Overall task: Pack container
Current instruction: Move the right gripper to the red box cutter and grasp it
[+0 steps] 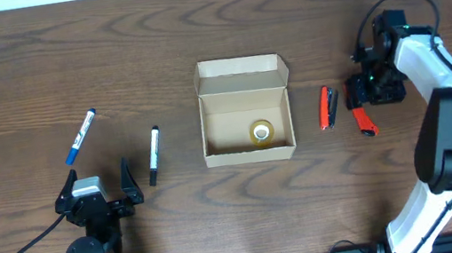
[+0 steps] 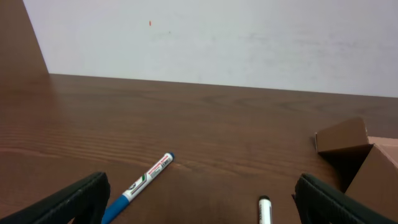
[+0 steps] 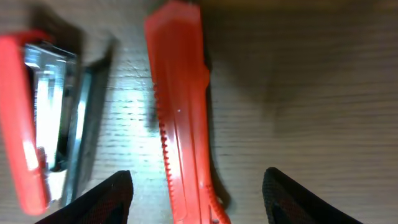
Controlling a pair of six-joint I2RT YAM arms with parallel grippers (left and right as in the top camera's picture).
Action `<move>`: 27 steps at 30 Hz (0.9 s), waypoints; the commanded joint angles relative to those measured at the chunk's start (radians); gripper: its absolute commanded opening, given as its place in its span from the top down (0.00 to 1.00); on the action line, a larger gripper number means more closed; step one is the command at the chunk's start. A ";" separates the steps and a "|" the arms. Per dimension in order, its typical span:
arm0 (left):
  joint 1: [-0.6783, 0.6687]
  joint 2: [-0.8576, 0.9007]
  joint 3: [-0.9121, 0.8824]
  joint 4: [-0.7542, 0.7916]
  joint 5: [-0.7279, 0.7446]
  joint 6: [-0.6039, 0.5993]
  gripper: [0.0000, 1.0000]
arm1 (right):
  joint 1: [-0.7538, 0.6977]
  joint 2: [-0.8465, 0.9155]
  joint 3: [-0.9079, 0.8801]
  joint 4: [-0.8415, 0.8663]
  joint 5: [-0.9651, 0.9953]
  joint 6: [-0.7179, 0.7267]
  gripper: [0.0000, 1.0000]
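Note:
The container (image 1: pixel 244 110), a tan cardboard box, stands open at mid-table with its flap lid folded back; its corner shows at the right of the left wrist view (image 2: pixel 367 163). A roll of clear tape (image 1: pixel 262 131) lies inside. My right gripper (image 1: pixel 368 94) hangs low over a red utility knife (image 1: pixel 365 121). In the right wrist view the gripper (image 3: pixel 198 176) is open and straddles the knife (image 3: pixel 183 118), with a gap on each side. My left gripper (image 1: pixel 98 192) is wide open near the front edge and holds nothing (image 2: pixel 202 190).
A red stapler (image 1: pixel 328 108) lies between the box and the knife, and appears at the left of the right wrist view (image 3: pixel 37 118). A blue marker (image 1: pixel 80 136) (image 2: pixel 140 185) and a black marker (image 1: pixel 153 154) (image 2: pixel 265 210) lie left of the box.

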 commanded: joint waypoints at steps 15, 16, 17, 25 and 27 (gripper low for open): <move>-0.003 -0.005 -0.010 -0.051 0.015 -0.012 0.05 | -0.015 0.069 0.006 0.013 -0.010 -0.013 0.68; -0.003 -0.005 -0.010 -0.050 0.014 -0.012 0.05 | -0.015 0.069 0.006 0.013 -0.010 -0.013 0.70; -0.003 -0.005 -0.010 -0.049 0.015 -0.012 0.05 | -0.015 0.069 0.006 0.013 -0.010 -0.013 0.73; -0.003 -0.005 -0.010 -0.031 0.014 -0.011 0.05 | -0.015 0.069 0.006 0.013 -0.010 -0.013 0.98; -0.003 -0.005 -0.010 -0.032 0.015 -0.012 0.05 | -0.015 0.069 0.006 0.013 -0.010 -0.008 0.99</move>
